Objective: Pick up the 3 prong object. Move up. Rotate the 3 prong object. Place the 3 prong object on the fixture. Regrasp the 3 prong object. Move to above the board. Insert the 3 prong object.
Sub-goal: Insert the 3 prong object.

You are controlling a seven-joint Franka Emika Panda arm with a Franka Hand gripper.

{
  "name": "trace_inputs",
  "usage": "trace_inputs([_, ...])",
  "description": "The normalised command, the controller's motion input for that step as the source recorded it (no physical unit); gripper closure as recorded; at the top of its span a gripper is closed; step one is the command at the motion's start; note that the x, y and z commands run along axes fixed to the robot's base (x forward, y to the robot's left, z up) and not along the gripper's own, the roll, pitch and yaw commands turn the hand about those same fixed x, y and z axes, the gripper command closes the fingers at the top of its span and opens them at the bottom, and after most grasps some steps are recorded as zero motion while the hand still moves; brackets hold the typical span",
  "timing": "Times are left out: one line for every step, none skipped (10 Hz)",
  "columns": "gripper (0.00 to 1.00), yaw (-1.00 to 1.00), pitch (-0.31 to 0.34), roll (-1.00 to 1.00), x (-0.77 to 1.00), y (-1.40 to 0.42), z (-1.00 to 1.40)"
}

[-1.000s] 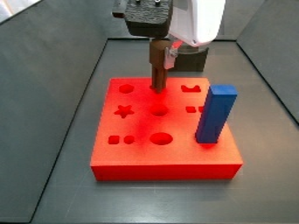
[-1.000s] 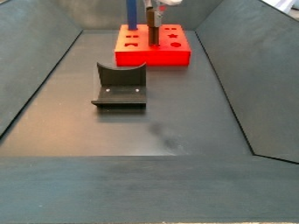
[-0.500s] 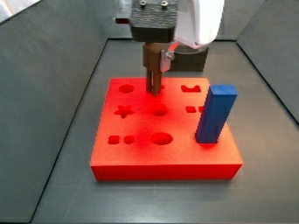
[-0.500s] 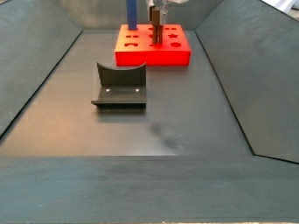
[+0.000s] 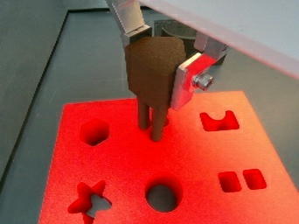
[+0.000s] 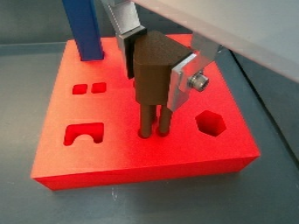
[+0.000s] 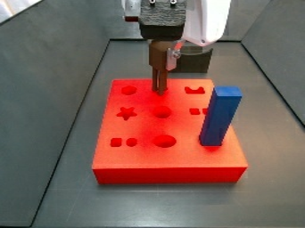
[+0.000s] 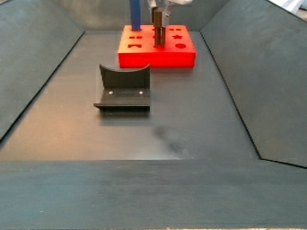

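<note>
The robot arm's two-finger gripper [image 5: 163,70] hangs directly over the large flat red-orange square board [image 5: 268,131], with its flat silver finger plates clamped on the upper body of the small brown wood-coloured 3 prong object [image 5: 152,74]. The piece points straight down. In both wrist views its thin prongs meet the board's top surface near the middle of one edge, and they appear to be resting just beside the small holes there, though the exact gap cannot be told.

This looks like the last step, the insertion. The piece stands upright but not quite lined up, so the next move likely calls for a small shift and then a steady, straight push down until the blocky brown body seats against the board, followed by spreading the fingers and lifting clear. Any tilt or sideways drift could jam the slender prongs.

The board has a matte, foam-like or soft plastic look, with clean cut-outs: a hexagon [image 5: 94,132], a star [image 5: 87,198], a round hole [image 5: 163,195], a pair of small squares [image 5: 242,181] and an arch-like notch [image 5: 218,119]. A tall smooth blue rectangular block [image 7: 219,114] stands upright in the board, well apart from the gripper.

In a side view, the dark grey fixture [image 8: 122,88], an L-shaped bracket with a curved notch in its top, sits empty on the dark, dull floor [image 8: 156,135], well apart from the board [image 8: 180,59].
</note>
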Motion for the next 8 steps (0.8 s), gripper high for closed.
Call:
trace_inputs([1.00,0.00,-0.066,0.00,0.00,-0.01,-0.33])
trace_inputs([1.00,-0.10,-0.019,0.00,0.18,0.00,-0.60])
trace_inputs([1.00,-0.31,0.000,0.01,0.35,0.00,-0.60])
trace_inputs([1.00,-0.54,0.004,0.00,0.33,0.11,-0.55])
trace_inputs([1.00,-0.68,0.007,0.00,0.16,0.07,-0.55])
trace_inputs([1.00,-0.65,0.026,0.00,0.14,0.08,-0.51])
trace_inputs([1.00,-0.32,0.040,0.00,0.07,0.00,-0.05])
trace_inputs([1.00,0.00,0.000,0.00,0.00,0.00,0.00])
